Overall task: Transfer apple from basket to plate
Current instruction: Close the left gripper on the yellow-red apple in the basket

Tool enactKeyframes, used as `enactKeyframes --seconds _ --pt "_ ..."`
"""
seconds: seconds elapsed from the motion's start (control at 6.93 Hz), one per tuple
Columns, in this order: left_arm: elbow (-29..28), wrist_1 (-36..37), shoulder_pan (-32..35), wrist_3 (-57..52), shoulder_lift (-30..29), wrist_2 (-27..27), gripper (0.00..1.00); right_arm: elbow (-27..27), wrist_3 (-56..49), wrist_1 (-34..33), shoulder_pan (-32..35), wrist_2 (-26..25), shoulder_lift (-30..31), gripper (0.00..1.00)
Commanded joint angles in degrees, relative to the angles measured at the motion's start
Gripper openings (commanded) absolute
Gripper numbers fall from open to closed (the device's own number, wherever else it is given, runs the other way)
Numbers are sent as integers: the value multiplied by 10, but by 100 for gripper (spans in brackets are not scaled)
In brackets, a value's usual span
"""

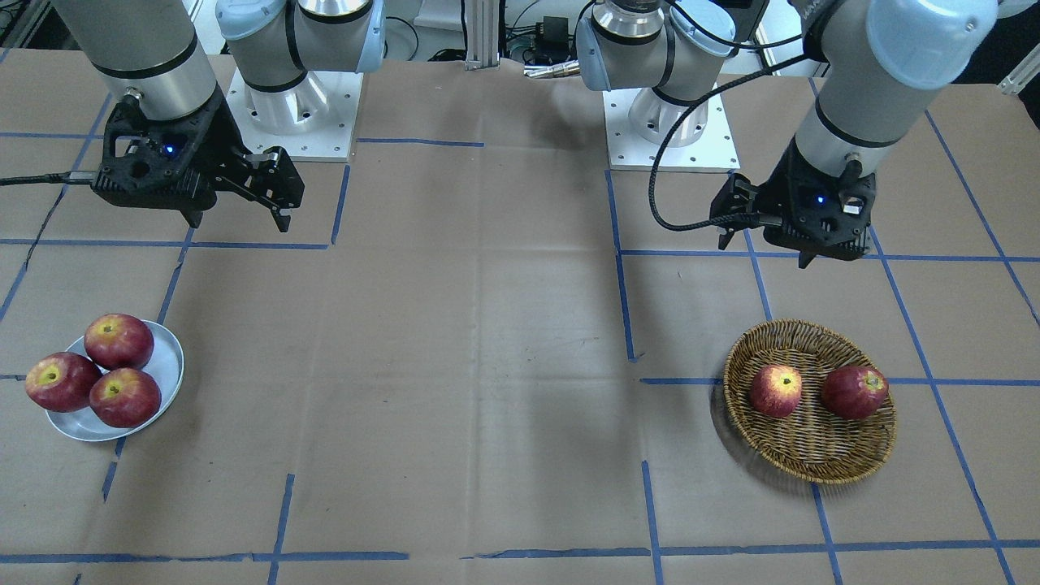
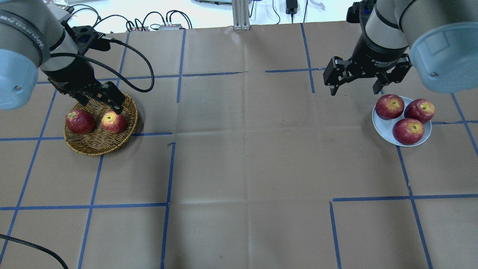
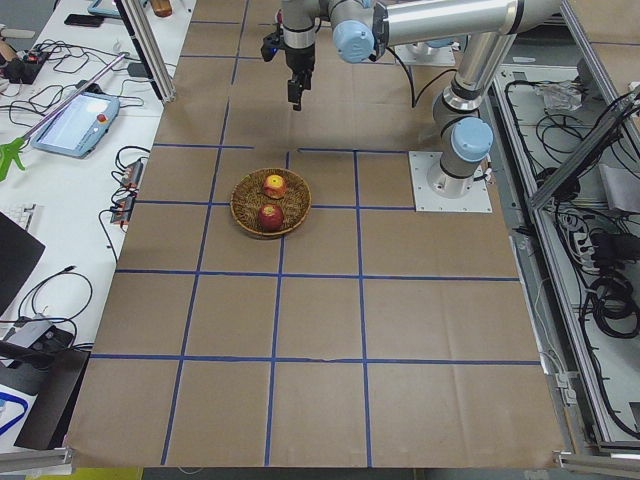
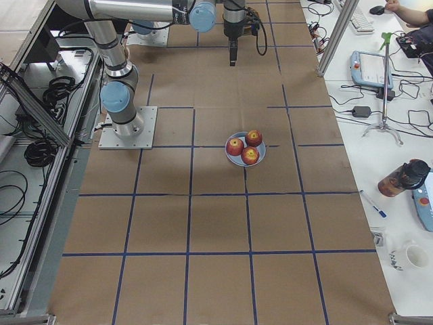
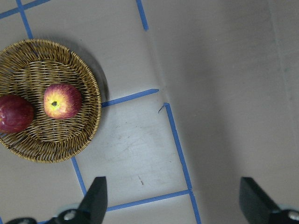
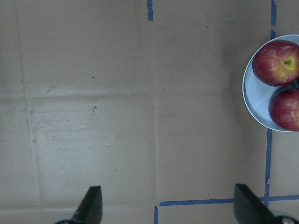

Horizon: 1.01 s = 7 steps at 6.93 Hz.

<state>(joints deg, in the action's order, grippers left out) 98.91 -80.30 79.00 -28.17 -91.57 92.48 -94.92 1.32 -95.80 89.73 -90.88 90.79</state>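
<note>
The apple (image 2: pixel 114 122), red with yellow-orange patches, lies in the wicker basket (image 2: pixel 101 147) beside a darker red apple (image 2: pixel 79 121). It also shows in the front view (image 1: pixel 775 391) and the left wrist view (image 5: pixel 62 101). My left gripper (image 2: pixel 101 105) is open and empty. It hangs well above the basket's robot-side rim. The pale plate (image 2: pixel 386 125) on the other side of the table holds three dark red apples. My right gripper (image 2: pixel 354 90) is open and empty, in the air beside the plate.
Brown paper with blue tape lines covers the table. The wide stretch between the basket (image 1: pixel 812 455) and the plate (image 1: pixel 166 357) holds nothing. The two arm bases (image 1: pixel 292 114) stand at the robot's edge. A black cable (image 2: pixel 142 74) loops off the left wrist.
</note>
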Motion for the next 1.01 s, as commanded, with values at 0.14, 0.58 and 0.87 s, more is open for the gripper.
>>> enactKeyframes --seconds 0.14,0.58,0.87 --pt "26 141 -67 -106 -109 -27 99 0 0 1 0 0 0 100" --pt "27 212 -81 -122 -197 -30 98 0 0 1 0 0 0 100" --pt "28 214 -94 -131 -219 -30 98 0 0 0 0 0 0 100"
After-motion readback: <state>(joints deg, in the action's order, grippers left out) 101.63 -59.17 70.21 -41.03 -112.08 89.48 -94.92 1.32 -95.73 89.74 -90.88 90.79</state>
